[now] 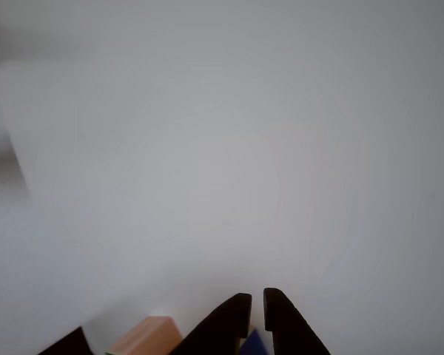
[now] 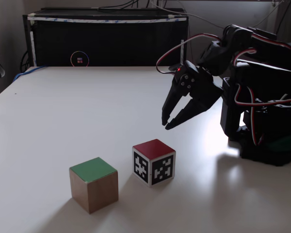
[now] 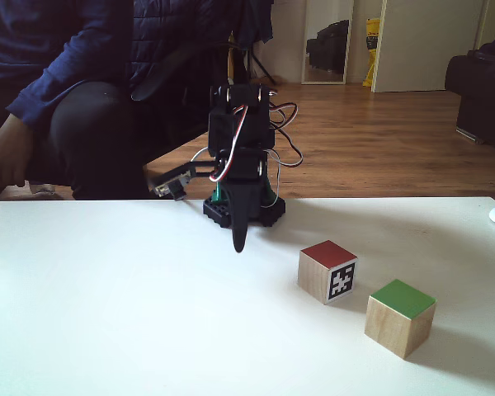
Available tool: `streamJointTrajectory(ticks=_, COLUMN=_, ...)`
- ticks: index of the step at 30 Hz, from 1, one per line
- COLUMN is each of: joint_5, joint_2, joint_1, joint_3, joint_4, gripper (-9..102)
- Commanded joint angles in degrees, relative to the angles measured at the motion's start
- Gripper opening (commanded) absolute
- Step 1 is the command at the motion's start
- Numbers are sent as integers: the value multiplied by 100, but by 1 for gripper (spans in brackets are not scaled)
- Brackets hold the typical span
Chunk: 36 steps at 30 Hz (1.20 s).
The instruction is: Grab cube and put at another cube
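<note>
Pincer hangs above the table, fingertips a narrow gap apart, nothing between them. The cube, green face up, rests on the table near the front edge, just beside another cube with a red top and marker-patterned sides, not touching.

the other view is washed-out and blurred; both fixed views are sharp, daylit, with soft shadows on the white table.
</note>
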<state>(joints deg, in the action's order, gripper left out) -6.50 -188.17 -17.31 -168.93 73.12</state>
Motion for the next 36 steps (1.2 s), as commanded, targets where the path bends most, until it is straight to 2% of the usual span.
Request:
streamJointTrajectory(ticks=1, joint_5=53, joint_2=-18, joint_1=88, joint_3=870, joint_4=229, gripper=3)
streamJointTrajectory(ticks=7, joint_5=185, joint_2=1081, joint_1=782, joint_3=2329, joint_4=343, gripper=8)
streamJointTrajectory(ticks=15, joint_5=-114, joint_2=2232, joint_1=1784, joint_3=3480, joint_4=-220, gripper=15)
streamJointTrajectory(ticks=18, joint_5=-290, joint_2=3173, joint_1=1872, joint_3=4078, joint_4=-220, gripper=23)
streamJointTrajectory(ticks=23, joint_5=-457, joint_2=4922, joint_1=1969, joint_3=5177, joint_4=-220, gripper=30)
streamJointTrajectory(ticks=32, joint_5=-475, joint_2=8095, joint_1=2575, joint_3=7374, joint_4=756, gripper=36)
streamJointTrajectory(ticks=36, joint_5=-290, joint_2=8824, joint_1=2777, joint_3=7743, joint_4=773, gripper=39)
